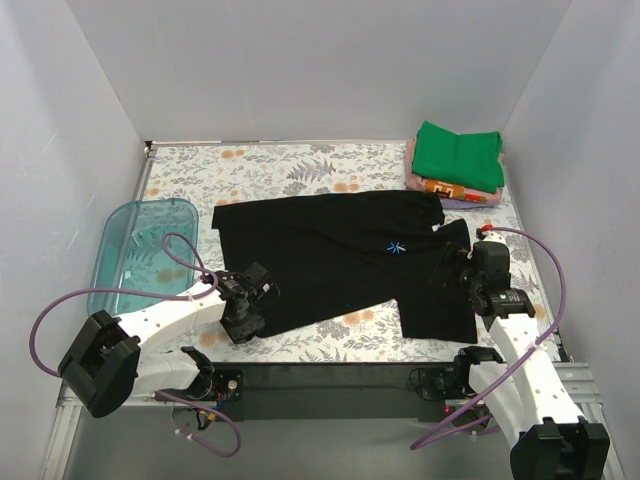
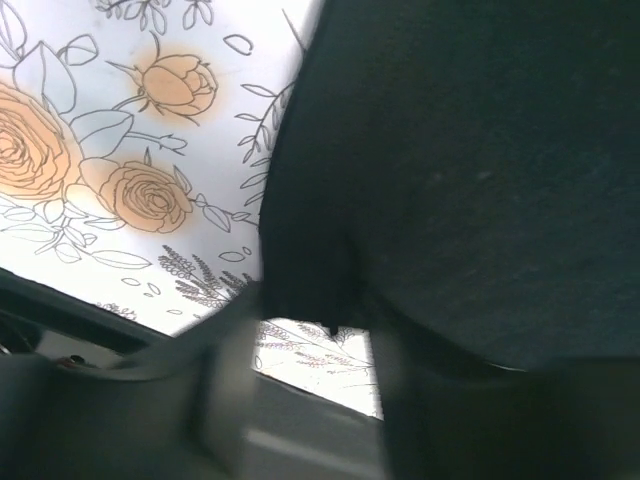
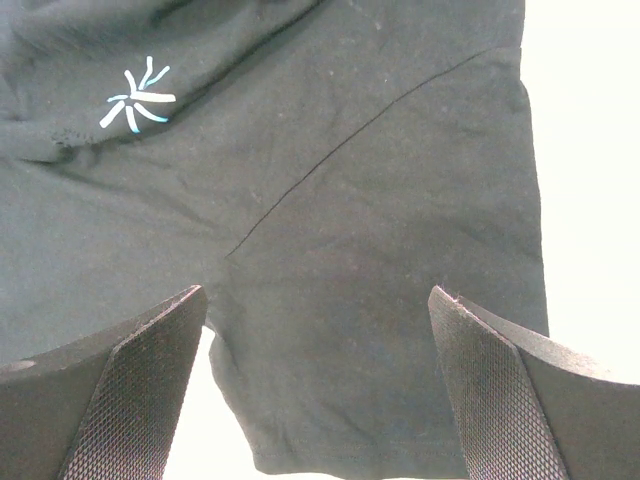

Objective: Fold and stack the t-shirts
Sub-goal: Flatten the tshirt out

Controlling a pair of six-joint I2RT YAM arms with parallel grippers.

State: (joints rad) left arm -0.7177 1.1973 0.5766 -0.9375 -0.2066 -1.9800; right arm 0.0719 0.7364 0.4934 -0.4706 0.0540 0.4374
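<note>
On black t-shirt [image 3: 380,250]: starburst mark [image 3: 138,98] (pale blue).

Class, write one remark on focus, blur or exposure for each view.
Top view: even light, sharp, though the black shirt reads nearly flat. Left wrist view: the left fingers are a close blur, the printed flowers sharper. Right wrist view: the table is blown out white, the right finger pads crisp.

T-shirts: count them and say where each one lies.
4. The black t-shirt lies spread out in the middle. The green shirt, pink shirt with an orange pattern and lavender shirt are piled folded at the far right. Others may be hidden underneath.
</note>
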